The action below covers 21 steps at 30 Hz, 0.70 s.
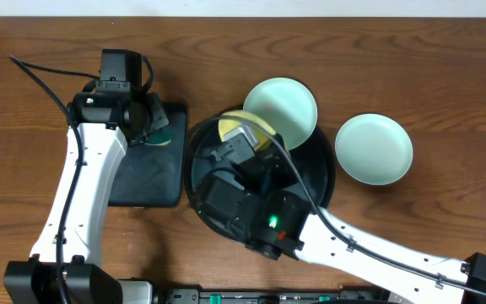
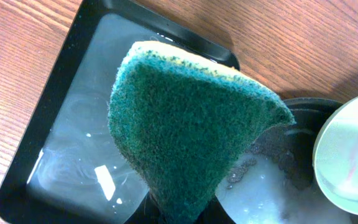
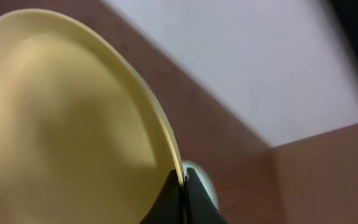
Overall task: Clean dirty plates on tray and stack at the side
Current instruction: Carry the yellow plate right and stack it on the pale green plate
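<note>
Right fingers (image 3: 179,199) pinching yellow plate (image 3: 61,124) rim, left fingers (image 1: 148,120) clamping green sponge (image 2: 185,124)

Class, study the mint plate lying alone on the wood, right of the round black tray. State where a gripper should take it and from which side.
Likely the thin raised rim of the mint plate, one finger inside, one outside: it lies flat, bowl up, and looks too wide to span. Come from its right edge, away from the round tray, where bare table leaves room.
</note>
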Each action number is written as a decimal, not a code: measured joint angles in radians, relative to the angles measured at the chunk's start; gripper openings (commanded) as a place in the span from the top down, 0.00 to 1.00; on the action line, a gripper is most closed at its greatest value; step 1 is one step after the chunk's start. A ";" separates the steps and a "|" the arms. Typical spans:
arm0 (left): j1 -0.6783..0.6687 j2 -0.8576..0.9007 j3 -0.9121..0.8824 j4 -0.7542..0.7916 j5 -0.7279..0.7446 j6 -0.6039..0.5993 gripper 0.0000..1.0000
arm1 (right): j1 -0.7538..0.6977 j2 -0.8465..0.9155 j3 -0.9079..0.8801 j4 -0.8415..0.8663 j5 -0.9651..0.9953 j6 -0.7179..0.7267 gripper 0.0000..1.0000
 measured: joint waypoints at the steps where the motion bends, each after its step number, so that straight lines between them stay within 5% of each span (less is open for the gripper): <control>1: 0.000 0.000 0.000 0.000 0.000 0.000 0.92 | -0.019 0.000 0.000 -0.015 -0.051 0.027 0.99; 13: 0.000 0.000 -0.002 0.000 0.000 0.000 0.93 | -0.509 -0.016 0.000 0.005 -0.812 0.113 0.99; 21: 0.000 0.000 -0.002 0.000 0.000 0.000 0.92 | -0.994 -0.087 0.000 -0.076 -1.054 0.062 0.99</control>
